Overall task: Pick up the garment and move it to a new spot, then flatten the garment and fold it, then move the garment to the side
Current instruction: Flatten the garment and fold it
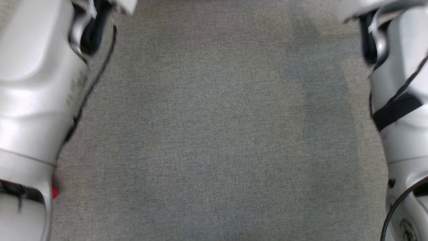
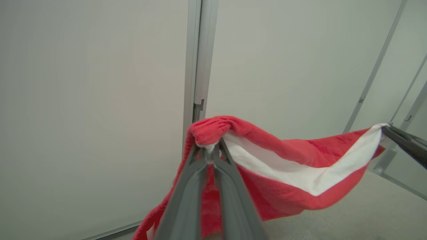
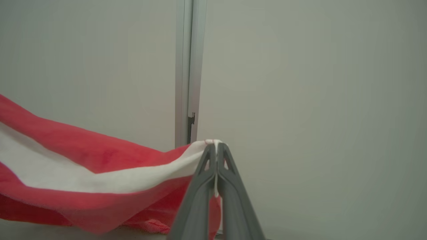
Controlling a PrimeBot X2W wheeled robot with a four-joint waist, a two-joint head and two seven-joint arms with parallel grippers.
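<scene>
— Left hand?
— Clamped on a bunched red edge of the garment, fingers pressed nearly together around the cloth.
— And right hand?
— Pinching a white-striped corner, tips tight on it.
— Whereabouts of the garment?
— Strung in the air between both hands, sagging mid-span (red, with one white band), a tail hanging beside the left fingers. Behind: pale wall panels, a metal post.
— From the head view?
— Grey woven surface between left forearm and right forearm.
</scene>
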